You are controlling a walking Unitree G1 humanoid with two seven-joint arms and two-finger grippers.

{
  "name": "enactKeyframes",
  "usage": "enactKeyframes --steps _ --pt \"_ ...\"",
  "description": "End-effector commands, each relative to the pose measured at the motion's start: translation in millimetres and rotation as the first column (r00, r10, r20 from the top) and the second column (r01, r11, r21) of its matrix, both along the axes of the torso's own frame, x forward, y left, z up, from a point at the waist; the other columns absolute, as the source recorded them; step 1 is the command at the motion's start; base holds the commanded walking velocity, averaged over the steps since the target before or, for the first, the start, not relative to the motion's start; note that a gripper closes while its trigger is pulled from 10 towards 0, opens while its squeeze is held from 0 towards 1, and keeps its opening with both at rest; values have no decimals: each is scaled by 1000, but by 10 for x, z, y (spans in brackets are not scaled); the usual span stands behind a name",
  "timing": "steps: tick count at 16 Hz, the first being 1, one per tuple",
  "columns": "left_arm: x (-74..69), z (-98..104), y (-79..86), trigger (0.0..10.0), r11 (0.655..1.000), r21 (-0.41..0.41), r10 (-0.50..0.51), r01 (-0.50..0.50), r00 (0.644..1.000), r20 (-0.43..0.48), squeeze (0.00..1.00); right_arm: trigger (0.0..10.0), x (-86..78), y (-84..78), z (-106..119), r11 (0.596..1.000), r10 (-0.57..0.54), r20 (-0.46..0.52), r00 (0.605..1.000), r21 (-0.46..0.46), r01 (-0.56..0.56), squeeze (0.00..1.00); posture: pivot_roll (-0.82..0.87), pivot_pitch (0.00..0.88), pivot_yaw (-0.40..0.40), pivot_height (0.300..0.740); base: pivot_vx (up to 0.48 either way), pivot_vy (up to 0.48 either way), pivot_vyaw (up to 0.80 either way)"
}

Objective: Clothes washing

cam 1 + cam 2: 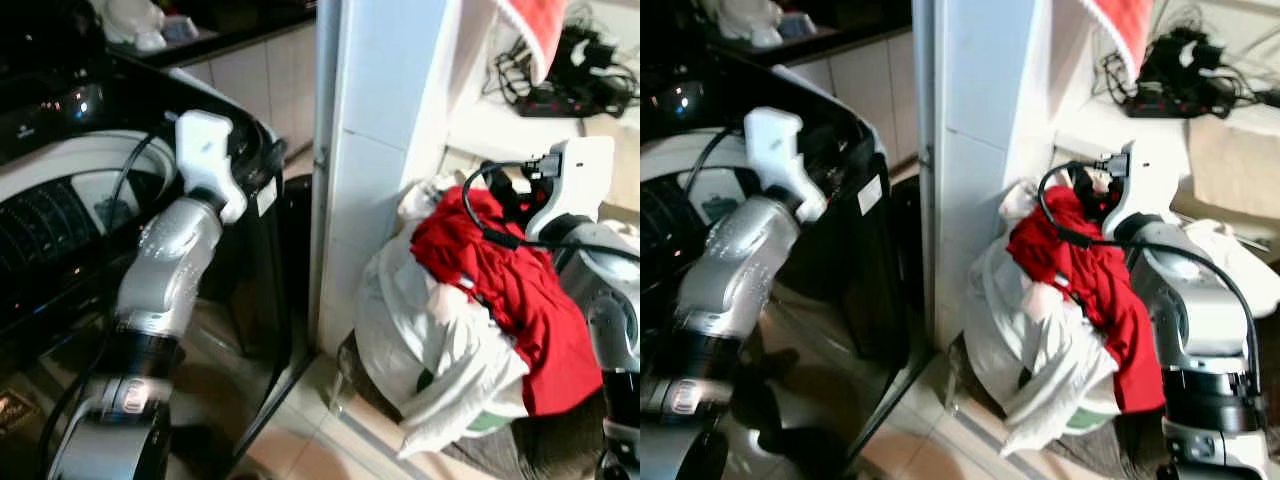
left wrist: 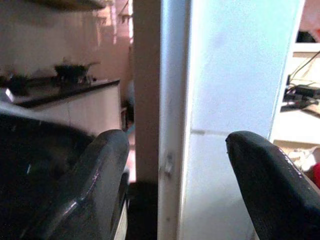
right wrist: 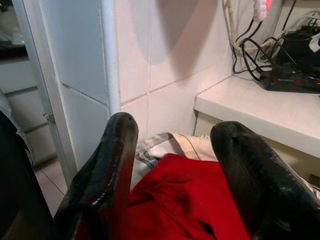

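A pile of laundry lies on a raised surface to the right of a white tiled pillar (image 1: 375, 120): a red garment (image 1: 510, 280) draped over white clothes (image 1: 430, 340). My right gripper (image 3: 175, 125) hovers just over the red garment (image 3: 185, 200), its fingers open and the cloth lying low between them. The black top-loading washing machine (image 1: 60, 200) stands to the left with its lid up. My left gripper (image 2: 177, 140) is raised over the washer's right edge, open and empty, facing the pillar.
The pillar separates the washer from the clothes pile. Behind the pile is a white shelf (image 1: 500, 130) with a power strip and tangled cables (image 1: 560, 90); a red cloth (image 1: 535, 30) hangs above it. A dark kitchen counter (image 1: 200, 40) runs at the back left.
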State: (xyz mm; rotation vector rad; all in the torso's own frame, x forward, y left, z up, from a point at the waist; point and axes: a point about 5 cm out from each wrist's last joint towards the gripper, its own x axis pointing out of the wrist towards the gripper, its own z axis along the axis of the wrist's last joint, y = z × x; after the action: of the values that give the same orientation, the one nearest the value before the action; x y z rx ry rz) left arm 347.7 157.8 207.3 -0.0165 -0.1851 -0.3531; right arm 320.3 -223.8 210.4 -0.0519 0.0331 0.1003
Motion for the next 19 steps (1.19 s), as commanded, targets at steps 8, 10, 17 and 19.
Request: enactKeyframes --steps 8,10,17,19 --pt "-439 28 -292 10000 985 -5 -172 172 985 9 0 10000 -67 -22 -121 996 78 -95 992 -45 -83 1000 -50 0 -41 740 0 0 0" --pt "-609 -17 -315 10000 948 -12 -319 319 948 11 0 10000 -53 -65 -291 992 46 -185 982 -103 -66 1000 -46 0 -27 740 0 0 0" --pt "-719 -95 -326 10000 913 29 -403 406 911 -88 0 10000 -36 -403 -749 981 -111 -411 905 -191 33 1000 -1 0 -58 740 0 0 0" --pt "-743 -116 -316 10000 915 15 -400 403 911 -100 0 10000 7 -422 -794 976 -107 -388 915 -218 22 345 -7 0 -41 740 0 0 0"
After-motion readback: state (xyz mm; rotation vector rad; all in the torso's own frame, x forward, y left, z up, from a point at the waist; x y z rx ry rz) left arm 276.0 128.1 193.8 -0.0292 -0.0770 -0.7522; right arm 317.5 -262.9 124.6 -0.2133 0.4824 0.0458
